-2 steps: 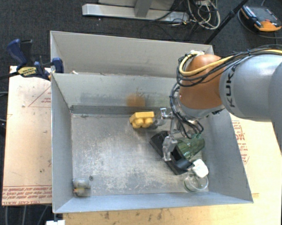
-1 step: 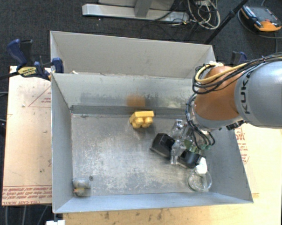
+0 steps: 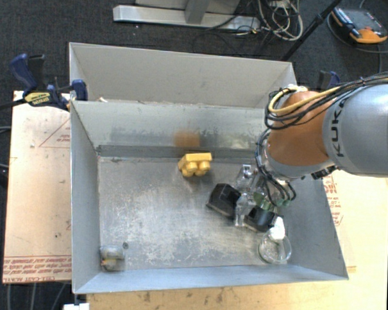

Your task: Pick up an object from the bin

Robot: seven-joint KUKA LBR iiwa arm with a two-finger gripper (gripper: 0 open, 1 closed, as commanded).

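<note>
Claw (image 3: pixel 246 201) is down low in the right half of the grey metal bin (image 3: pixel 83 191), hanging under the arm's orange wrist cover (image 3: pixel 297 136) — spread. The black blocky thing (image 3: pixel 221 198) on its left side is its own left finger. The dark rounded piece (image 3: pixel 263 218) just on the claw's other side is its other finger, and nearer the front-right corner there's a clear rounded thing with a white top (image 3: pixel 275 246). Back by the rear wall, a yellow toy block (image 3: pixel 195 164) — well apart. A small grey-brown lump (image 3: pixel 112 258) sits alone front-left.
</note>
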